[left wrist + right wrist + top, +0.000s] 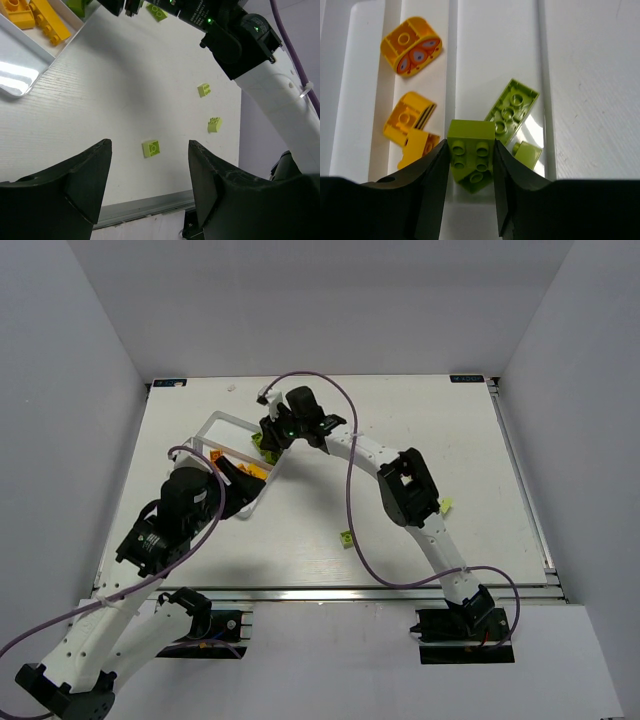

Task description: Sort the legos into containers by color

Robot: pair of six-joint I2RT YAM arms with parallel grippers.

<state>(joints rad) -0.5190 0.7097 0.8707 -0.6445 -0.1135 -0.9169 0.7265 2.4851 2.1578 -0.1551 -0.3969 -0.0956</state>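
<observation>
A lime-green brick point(471, 134) is shown pinched between the fingers of the right gripper point(471, 150), low in the centre of the wrist view with its studs turned to the camera. It hangs over the clear tray point(228, 420), at a white ridge point(454, 60) – a longer green brick point(512, 111) lies just to its right and orange bricks point(410, 120) to its left. Whether the ridge is a divider or two rims meeting cannot be told. The step in hand is judged to be the drop. It would be done well if the brick were carried a little rightward, clear of the ridge, lowered close to the green pile and only then released, so that no bounce onto the orange side is risked. The brick is gripped by its two side faces, its upper part showing beyond the fingertips. The left gripper point(149, 144) is seen spread and empty over the table point(100, 100), a loose lime brick point(151, 148) framed between its fingers – two further lime bricks point(204, 90) lie toward the right of that view
</observation>
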